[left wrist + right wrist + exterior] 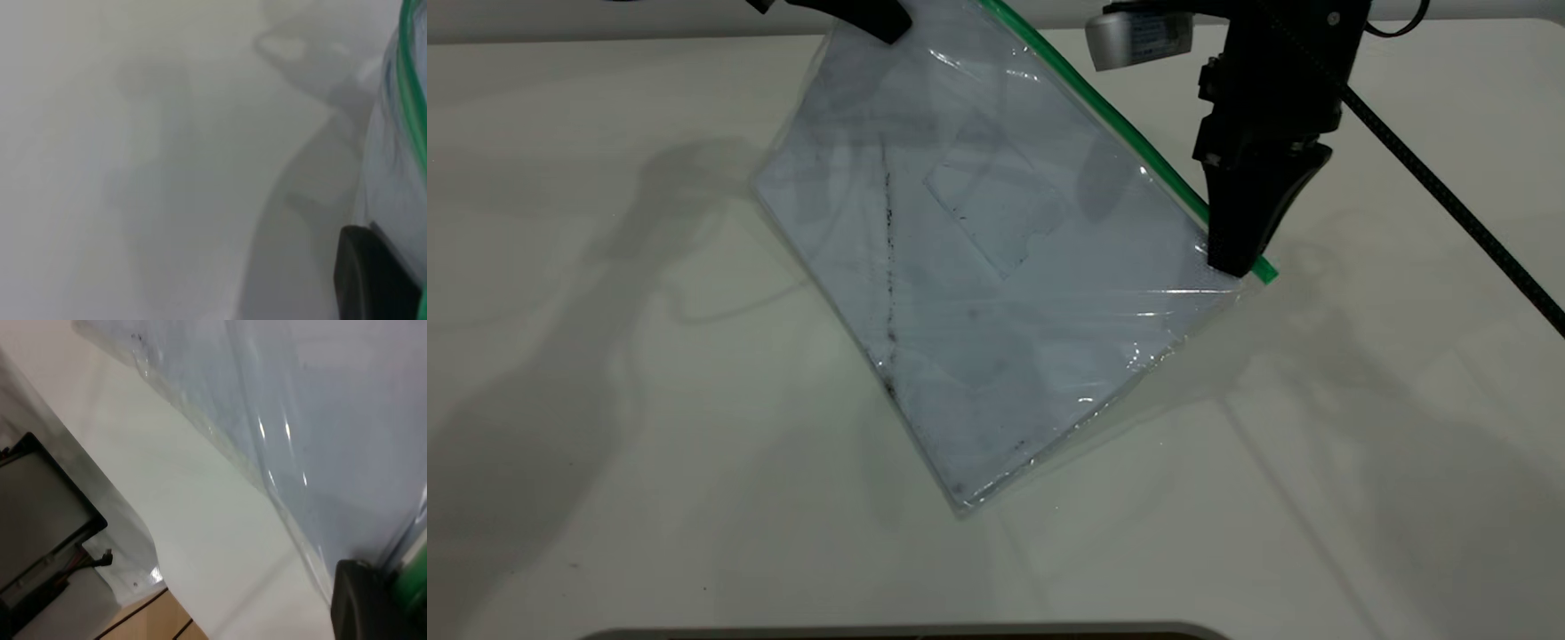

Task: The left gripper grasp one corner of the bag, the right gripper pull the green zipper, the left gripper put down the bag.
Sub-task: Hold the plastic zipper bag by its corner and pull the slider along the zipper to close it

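The bag (978,293) hangs tilted above the white table, its lowest corner resting on the table near the front. The left gripper (876,20) is at the top edge of the exterior view, shut on the bag's upper corner where the green zipper (1112,116) begins. The right gripper (1232,258) is shut on the zipper's far lower end, next to the bag's right corner. In the left wrist view one black finger (373,280) presses the bag (393,187) beside the zipper (410,87). In the right wrist view a finger (367,603) sits against the green strip (413,577).
The right arm's black braided cable (1449,204) trails to the right above the table. A black flat device (40,513) lies beyond the table's edge in the right wrist view. A dark rim (907,633) runs along the front edge.
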Robot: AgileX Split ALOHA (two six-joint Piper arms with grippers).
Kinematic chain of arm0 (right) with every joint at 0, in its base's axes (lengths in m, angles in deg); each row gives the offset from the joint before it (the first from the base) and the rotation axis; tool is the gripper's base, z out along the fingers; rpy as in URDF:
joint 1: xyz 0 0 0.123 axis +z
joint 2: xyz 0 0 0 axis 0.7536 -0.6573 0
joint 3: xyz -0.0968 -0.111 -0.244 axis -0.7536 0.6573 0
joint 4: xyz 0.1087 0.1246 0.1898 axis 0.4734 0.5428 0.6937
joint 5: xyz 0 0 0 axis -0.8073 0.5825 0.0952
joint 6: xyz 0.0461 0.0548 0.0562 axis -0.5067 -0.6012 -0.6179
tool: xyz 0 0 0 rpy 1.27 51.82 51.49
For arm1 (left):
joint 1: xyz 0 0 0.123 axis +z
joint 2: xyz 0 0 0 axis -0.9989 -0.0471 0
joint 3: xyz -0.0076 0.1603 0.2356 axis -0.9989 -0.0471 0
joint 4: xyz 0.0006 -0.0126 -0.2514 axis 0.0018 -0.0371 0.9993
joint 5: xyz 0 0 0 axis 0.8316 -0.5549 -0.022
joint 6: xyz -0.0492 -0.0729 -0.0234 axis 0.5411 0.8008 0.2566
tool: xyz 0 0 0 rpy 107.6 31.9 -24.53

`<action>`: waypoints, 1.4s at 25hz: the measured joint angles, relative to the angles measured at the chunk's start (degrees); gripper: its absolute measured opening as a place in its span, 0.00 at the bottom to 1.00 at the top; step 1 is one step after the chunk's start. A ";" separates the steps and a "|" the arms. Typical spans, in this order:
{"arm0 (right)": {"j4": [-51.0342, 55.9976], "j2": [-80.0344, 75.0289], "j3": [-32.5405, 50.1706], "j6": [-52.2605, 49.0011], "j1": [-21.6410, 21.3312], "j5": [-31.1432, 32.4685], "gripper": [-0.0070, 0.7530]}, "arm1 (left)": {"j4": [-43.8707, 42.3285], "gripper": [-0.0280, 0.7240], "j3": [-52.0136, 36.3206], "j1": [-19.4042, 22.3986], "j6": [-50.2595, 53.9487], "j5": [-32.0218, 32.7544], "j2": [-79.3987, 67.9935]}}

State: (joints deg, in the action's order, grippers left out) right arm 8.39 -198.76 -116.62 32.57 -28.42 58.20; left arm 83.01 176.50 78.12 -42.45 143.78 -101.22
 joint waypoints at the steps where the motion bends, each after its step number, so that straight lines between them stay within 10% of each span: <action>1: -0.49 0.00 0.00 -0.57 0.00 0.07 0.06 | 0.00 0.11 0.00 0.00 0.00 0.00 0.00; 13: -4.35 -0.05 0.19 -2.92 -0.12 3.27 0.16 | -1.94 0.11 0.11 0.63 0.11 0.00 0.12; 24: -4.61 -0.05 0.19 -2.99 -0.19 -8.85 0.63 | -2.98 0.16 0.16 0.56 5.16 0.00 -0.18; 35: -4.61 -0.05 0.48 -2.99 -0.19 -13.57 0.69 | -12.89 0.77 0.32 -3.97 21.17 -2.00 -1.26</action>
State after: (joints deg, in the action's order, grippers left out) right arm 3.78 -198.81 -116.14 29.58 -28.61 44.63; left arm 70.12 176.82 74.14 -21.28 141.78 -102.47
